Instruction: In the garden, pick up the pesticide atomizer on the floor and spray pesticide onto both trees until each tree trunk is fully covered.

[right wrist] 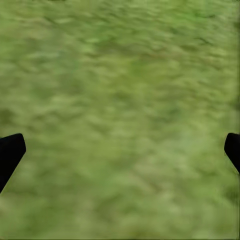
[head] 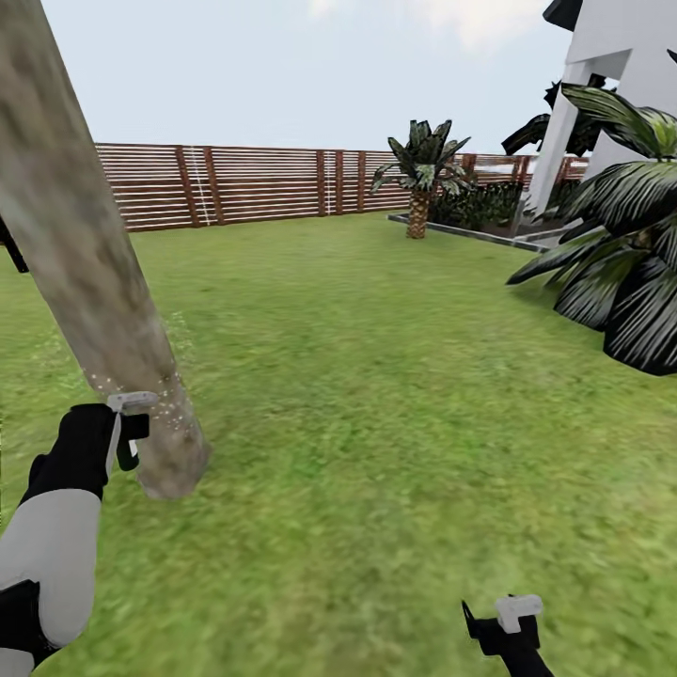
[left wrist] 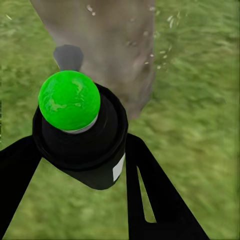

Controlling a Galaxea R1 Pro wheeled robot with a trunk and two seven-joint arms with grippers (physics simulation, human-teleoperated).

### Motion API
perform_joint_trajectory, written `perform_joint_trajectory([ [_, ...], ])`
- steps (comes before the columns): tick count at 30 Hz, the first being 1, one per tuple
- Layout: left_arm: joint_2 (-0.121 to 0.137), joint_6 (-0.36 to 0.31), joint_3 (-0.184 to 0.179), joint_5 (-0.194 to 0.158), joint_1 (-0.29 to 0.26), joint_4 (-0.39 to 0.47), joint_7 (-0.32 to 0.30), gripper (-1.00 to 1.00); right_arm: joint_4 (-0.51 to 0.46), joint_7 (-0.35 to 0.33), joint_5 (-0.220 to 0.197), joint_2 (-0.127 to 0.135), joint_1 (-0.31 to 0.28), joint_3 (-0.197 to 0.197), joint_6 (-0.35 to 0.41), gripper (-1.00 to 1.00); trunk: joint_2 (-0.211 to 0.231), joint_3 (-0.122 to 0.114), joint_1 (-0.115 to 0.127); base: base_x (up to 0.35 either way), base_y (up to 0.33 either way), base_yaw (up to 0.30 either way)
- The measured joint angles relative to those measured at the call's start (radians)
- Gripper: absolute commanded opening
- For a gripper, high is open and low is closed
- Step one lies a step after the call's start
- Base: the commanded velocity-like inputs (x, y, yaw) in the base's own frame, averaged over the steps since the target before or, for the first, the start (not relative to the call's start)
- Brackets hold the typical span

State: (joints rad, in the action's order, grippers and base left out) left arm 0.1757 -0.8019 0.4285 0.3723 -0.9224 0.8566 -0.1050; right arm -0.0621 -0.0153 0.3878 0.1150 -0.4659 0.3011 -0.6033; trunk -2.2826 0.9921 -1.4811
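A thick, mottled grey-brown tree trunk (head: 94, 282) leans across the left of the head view, rooted in the garden lawn (head: 395, 395). My left gripper (head: 130, 434) is shut on the pesticide atomizer (left wrist: 80, 150), a small dark bottle whose rounded top (left wrist: 69, 100) looks bright green here. It is held close to the base of the trunk (left wrist: 110, 40). Pale droplets (head: 169, 395) speckle the bark near the nozzle. My right gripper (head: 503, 616) hangs low over the grass, open and holding nothing, its fingertips (right wrist: 12, 150) wide apart. The floor is in view.
A brown slatted fence (head: 282, 183) closes the far side of the lawn. A small palm-like plant (head: 421, 174) stands by a grey-edged bed. Large dark fronds (head: 621, 273) reach in from the right, below a white building (head: 611, 85). Open grass lies ahead.
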Motion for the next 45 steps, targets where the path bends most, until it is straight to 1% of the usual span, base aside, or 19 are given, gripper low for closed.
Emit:
perform_joint_trajectory([
  [4,0.01,0.0,0.003,0.004,0.002,0.0,-0.001,-1.0,0.0,0.0,0.0,0.0,0.0,-0.001,0.0,1.0,0.0,0.0,0.0,0.155,-0.25,0.267],
  [5,0.029,0.0,0.004,0.012,0.004,-0.006,-0.002,-1.0,0.0,0.0,0.0,0.0,0.0,-0.001,0.001,1.0,0.0,0.0,0.0,0.142,-0.25,0.277],
  [7,0.048,0.0,0.003,0.003,0.02,-0.01,-0.006,-1.0,0.0,0.0,0.0,0.0,0.0,-0.001,0.001,1.0,0.0,0.0,0.0,0.132,-0.252,0.277],
  [9,0.039,0.0,0.0,-0.008,0.025,-0.012,-0.005,-1.0,0.0,0.0,0.0,0.0,0.0,-0.001,0.0,1.0,0.0,0.0,0.0,0.121,-0.255,0.277],
  [11,0.004,-0.001,-0.003,-0.015,0.026,-0.012,-0.005,-1.0,0.0,0.0,0.0,0.0,0.0,0.0,0.0,1.0,0.0,0.0,0.0,0.131,-0.256,0.277],
  [12,-0.006,0.0,-0.003,-0.01,0.026,-0.011,-0.004,-1.0,0.0,0.0,0.0,0.0,0.0,-0.001,0.0,1.0,0.0,0.0,0.0,0.162,-0.248,0.277],
  [14,-0.015,0.0,-0.002,-0.006,0.026,-0.011,-0.005,-1.0,0.0,0.0,0.0,0.0,0.0,-0.001,0.0,1.0,0.0,0.0,0.0,0.198,-0.191,0.277],
  [15,-0.013,0.001,0.0,-0.004,0.026,-0.011,-0.007,-1.0,0.0,0.0,0.0,0.0,0.0,-0.001,0.001,1.0,0.0,0.0,0.0,0.086,-0.064,0.277],
  [18,0.014,0.001,0.007,0.006,0.04,-0.012,-0.01,-1.0,0.0,0.0,0.0,0.0,0.0,-0.001,0.001,1.0,0.0,0.0,0.0,0.036,-0.027,0.277],
  [20,0.041,0.001,0.009,0.004,0.053,-0.012,-0.013,-1.0,0.0,0.0,0.0,0.0,0.0,-0.001,0.001,1.0,0.0,0.0,0.0,0.004,-0.003,0.277],
  [21,0.04,0.001,0.007,-0.005,0.055,-0.011,-0.013,-1.0,0.0,0.0,0.0,0.0,0.0,-0.001,0.001,1.0,0.0,0.0,0.0,0.002,-0.001,0.277],
  [22,0.037,0.001,0.006,-0.006,0.056,-0.011,-0.011,-1.0,0.0,0.0,0.0,0.0,0.0,-0.001,0.0,1.0,0.0,0.0,0.0,0.001,0.0,0.277],
  [23,0.028,0.001,0.004,-0.011,0.056,-0.012,-0.009,-1.0,0.0,0.0,0.0,0.0,0.0,-0.001,0.001,1.0,0.0,0.0,0.0,0.0,0.0,0.277],
  [24,0.012,0.001,0.003,-0.013,0.056,-0.012,-0.008,-1.0,0.0,0.0,0.0,0.0,0.0,-0.001,0.001,1.0,0.0,0.0,0.0,0.0,0.0,0.277],
  [25,-0.01,0.001,0.003,-0.016,0.052,-0.011,-0.004,-1.0,0.0,0.0,0.0,0.0,0.0,-0.001,0.001,1.0,0.0,0.0,0.0,0.0,0.0,0.277],
  [26,-0.022,0.001,0.003,-0.012,0.049,-0.006,-0.002,-1.0,0.0,0.0,0.0,0.0,0.0,-0.001,0.001,1.0,0.0,0.0,0.0,0.0,0.0,0.277],
  [29,-0.041,0.001,0.003,-0.007,0.046,0.002,-0.002,-1.0,0.0,0.0,0.0,0.0,0.0,-0.001,0.001,1.0,0.0,0.0,0.0,0.145,0.0,0.169],
  [31,-0.045,0.001,0.003,-0.004,0.047,0.001,0.0,-1.0,0.0,0.0,0.0,0.0,0.0,0.0,0.001,1.0,0.0,0.0,0.0,0.295,-0.046,0.027],
  [45,-0.046,0.003,0.002,-0.004,0.052,0.001,0.0,-1.0,0.0,0.0,0.0,0.0,0.0,0.0,0.0,1.0,0.0,0.0,0.0,0.256,-0.168,0.001],
])
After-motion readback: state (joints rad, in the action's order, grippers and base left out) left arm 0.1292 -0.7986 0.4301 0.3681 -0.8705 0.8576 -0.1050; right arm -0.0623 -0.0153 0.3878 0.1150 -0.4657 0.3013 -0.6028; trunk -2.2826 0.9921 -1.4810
